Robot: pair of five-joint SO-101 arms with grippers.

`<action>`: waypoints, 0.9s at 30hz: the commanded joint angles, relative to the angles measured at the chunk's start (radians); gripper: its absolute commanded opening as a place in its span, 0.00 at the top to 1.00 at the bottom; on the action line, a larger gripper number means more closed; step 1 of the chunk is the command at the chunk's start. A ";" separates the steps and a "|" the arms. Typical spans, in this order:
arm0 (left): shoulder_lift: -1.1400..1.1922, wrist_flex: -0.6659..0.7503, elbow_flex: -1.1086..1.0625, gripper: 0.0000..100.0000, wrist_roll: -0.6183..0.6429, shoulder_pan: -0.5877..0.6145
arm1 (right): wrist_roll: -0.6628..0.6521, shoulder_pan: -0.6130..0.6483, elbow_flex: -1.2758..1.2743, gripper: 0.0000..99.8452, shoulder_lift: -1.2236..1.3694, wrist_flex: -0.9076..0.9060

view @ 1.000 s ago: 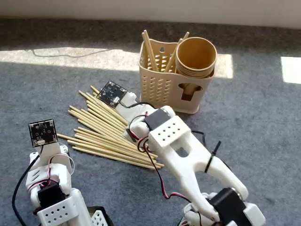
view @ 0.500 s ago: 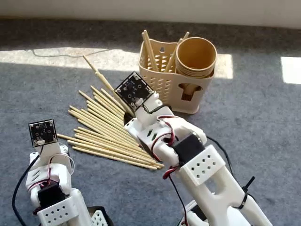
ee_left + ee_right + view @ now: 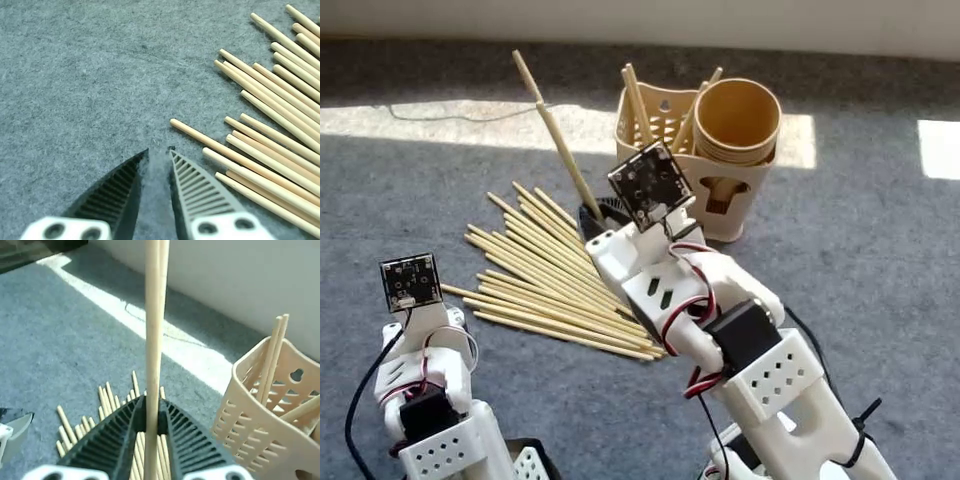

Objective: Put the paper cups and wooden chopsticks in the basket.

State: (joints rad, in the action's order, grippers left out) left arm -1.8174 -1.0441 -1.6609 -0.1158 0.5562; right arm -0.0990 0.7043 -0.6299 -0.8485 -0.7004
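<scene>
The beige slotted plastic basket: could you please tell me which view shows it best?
The high view: the beige slotted plastic basket stands nearly whole, with stacked paper cups and wooden chopsticks inside. The right wrist view catches one slotted corner; the left wrist view faces grey carpet.

Right gripper (image 3: 594, 214) is lifting two chopsticks (image 3: 555, 135) clear of the pile (image 3: 535, 285), swinging them steeper and carrying them toward the basket (image 3: 665, 185).
</scene>
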 commanded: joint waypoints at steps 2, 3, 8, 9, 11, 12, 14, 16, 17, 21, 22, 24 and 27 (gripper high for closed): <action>-0.008 0.017 0.007 0.93 -0.006 0.010 | 0.008 -0.074 0.013 1.00 -0.028 0.213; -0.008 0.017 0.007 0.93 -0.006 0.010 | 0.008 -0.085 0.013 1.00 -0.028 0.257; -0.008 0.017 0.007 0.93 -0.006 0.010 | 0.008 -0.153 0.008 1.00 -0.027 0.443; -0.008 0.017 0.007 0.93 -0.006 0.010 | 0.008 -0.166 0.008 1.00 -0.027 0.476; -0.008 0.017 0.007 0.93 -0.006 0.008 | 0.008 -0.186 0.008 1.00 -0.025 0.555; -0.008 0.017 0.007 0.93 -0.006 0.008 | 0.008 -0.196 0.007 1.00 -0.025 0.599; -0.008 0.017 0.007 0.93 -0.006 0.007 | 0.008 -0.209 0.005 1.00 -0.022 0.659; -0.008 0.017 0.007 0.93 -0.006 0.007 | 0.008 -0.229 0.010 1.00 0.010 0.700; -0.008 0.017 0.007 0.93 -0.006 0.007 | 0.008 -0.242 0.012 1.00 0.038 0.720; -0.008 0.017 0.007 0.93 -0.006 0.007 | 0.008 -0.292 0.016 1.00 0.189 0.808; -0.008 0.017 0.007 0.93 -0.006 0.007 | 0.008 -0.306 0.019 1.00 0.229 0.831; -0.008 0.017 0.007 0.93 -0.006 0.007 | 0.008 -0.325 0.033 1.00 0.294 0.885; -0.008 0.017 0.007 0.93 -0.006 0.008 | 0.008 -0.351 0.071 1.00 0.392 0.929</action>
State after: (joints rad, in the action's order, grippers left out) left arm -1.8174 -1.0441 -1.6609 -0.1158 0.5562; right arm -0.0990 0.3851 -0.6252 -0.5109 0.1619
